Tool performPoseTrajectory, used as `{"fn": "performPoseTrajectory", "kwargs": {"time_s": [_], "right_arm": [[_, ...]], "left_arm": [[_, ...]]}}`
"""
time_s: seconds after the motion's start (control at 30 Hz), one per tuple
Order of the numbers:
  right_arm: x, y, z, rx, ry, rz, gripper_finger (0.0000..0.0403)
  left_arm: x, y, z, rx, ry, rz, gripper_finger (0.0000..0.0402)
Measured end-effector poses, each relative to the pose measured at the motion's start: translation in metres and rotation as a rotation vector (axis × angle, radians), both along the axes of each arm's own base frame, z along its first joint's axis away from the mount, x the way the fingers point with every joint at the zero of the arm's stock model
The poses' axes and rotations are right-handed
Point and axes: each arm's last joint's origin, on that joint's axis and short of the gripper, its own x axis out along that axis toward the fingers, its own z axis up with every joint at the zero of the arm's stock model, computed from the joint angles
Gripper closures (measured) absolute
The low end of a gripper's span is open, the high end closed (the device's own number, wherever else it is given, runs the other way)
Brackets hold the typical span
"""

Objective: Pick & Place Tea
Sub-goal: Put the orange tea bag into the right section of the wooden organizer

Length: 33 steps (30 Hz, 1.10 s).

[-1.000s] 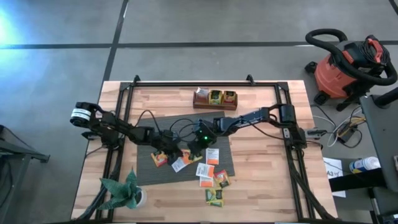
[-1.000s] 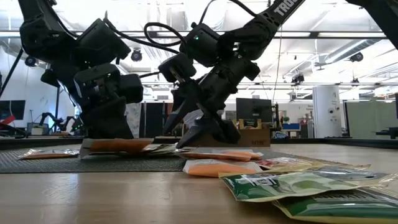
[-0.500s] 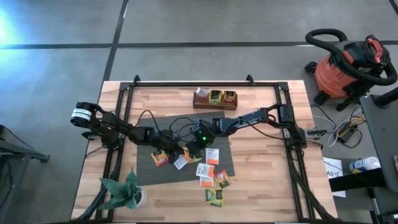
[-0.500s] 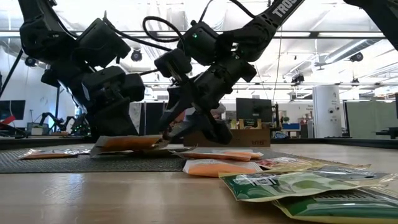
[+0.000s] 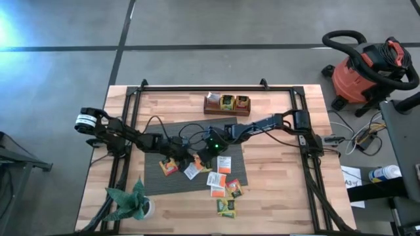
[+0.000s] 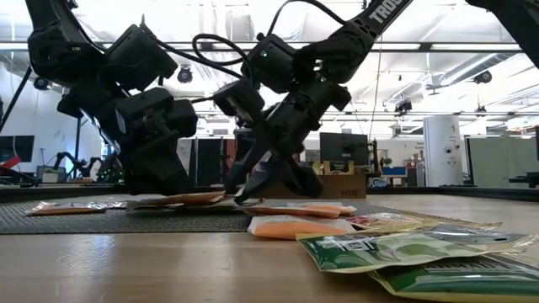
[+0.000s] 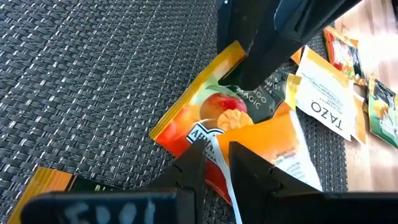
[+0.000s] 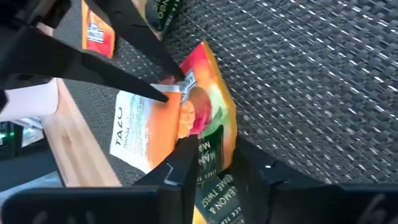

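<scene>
A tea packet printed with a mango [image 7: 211, 115] [image 8: 208, 106] hangs low over the grey mat [image 5: 154, 180], at mid-table. Both grippers are shut on it from opposite ends. My left gripper [image 5: 186, 158] [image 7: 221, 165] comes from the table's left, my right gripper [image 5: 199, 157] [image 8: 211, 171] from the right. An orange-and-white TAZO packet [image 8: 134, 137] lies partly on top of the mango packet. Several more packets [image 5: 226, 190] lie on the mat's near right corner and on the wood beside it. My left gripper pinches the mango packet's left end by its sealed edge [image 8: 188, 84] between its two fingers. They slant down from the table's left. The packet lies nearly level, just above the mat. My right gripper pinches the packet's opposite, dark-green printed end [image 8: 214, 158] between its two fingers [image 7: 249, 74]. They slant down from the table's right. That end sits slightly off the mat, over a green Lemon & Lime Twist packet.
A wooden box [image 5: 226, 103] holding packets stands at the table's far middle. A potted plant [image 5: 131, 203] stands at the near left corner. Black frame rails [image 5: 125, 131] run along both sides. An orange packet [image 5: 169, 167] lies on the mat, left of the grippers.
My right gripper has shut its fingers on the right end of the mango packet, which my left gripper kept holding. The packet has stayed at the same place, low over the mat.
</scene>
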Motion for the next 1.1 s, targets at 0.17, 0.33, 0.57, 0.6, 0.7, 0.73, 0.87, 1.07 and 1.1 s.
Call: {"fn": "performPoseTrajectory", "kwargs": {"time_s": [0.17,0.33,0.57,0.6,0.7,0.73,0.87,1.07,1.1], "right_arm": [[0.0,0.0,0.0,-0.013,-0.005,0.006,0.0283],[0.0,0.0,0.0,-0.029,-0.014,0.025,0.0293],[0.001,0.0,0.001,-0.036,-0.022,0.035,0.0363],[0.001,0.0,0.001,-0.036,-0.023,0.035,0.0373],[0.003,0.0,0.003,-0.041,-0.031,0.032,0.0391],[0.003,-0.001,0.004,-0.045,-0.033,0.032,0.0393],[0.009,-0.01,0.014,-0.069,-0.071,0.037,0.0394],[0.019,-0.032,0.04,-0.147,-0.133,0.068,0.0394],[0.02,-0.035,0.045,-0.17,-0.124,0.092,0.0394]], "left_arm": [[0.0,0.0,0.0,0.0,0.0,0.0,0.0333],[0.0,0.0,0.0,0.0,-0.001,0.0,0.0333],[0.001,0.0,0.001,-0.007,-0.009,0.004,0.0333],[0.001,0.0,0.001,-0.01,-0.015,0.006,0.0333],[0.002,0.0,0.003,-0.02,-0.028,0.011,0.0333],[0.002,0.0,0.003,-0.024,-0.03,0.015,0.0333],[0.002,0.0,0.005,-0.041,-0.036,0.024,0.0333],[0.002,-0.001,0.008,-0.042,-0.052,0.023,0.0333],[0.002,-0.001,0.008,-0.042,-0.054,0.023,0.0333]]}}
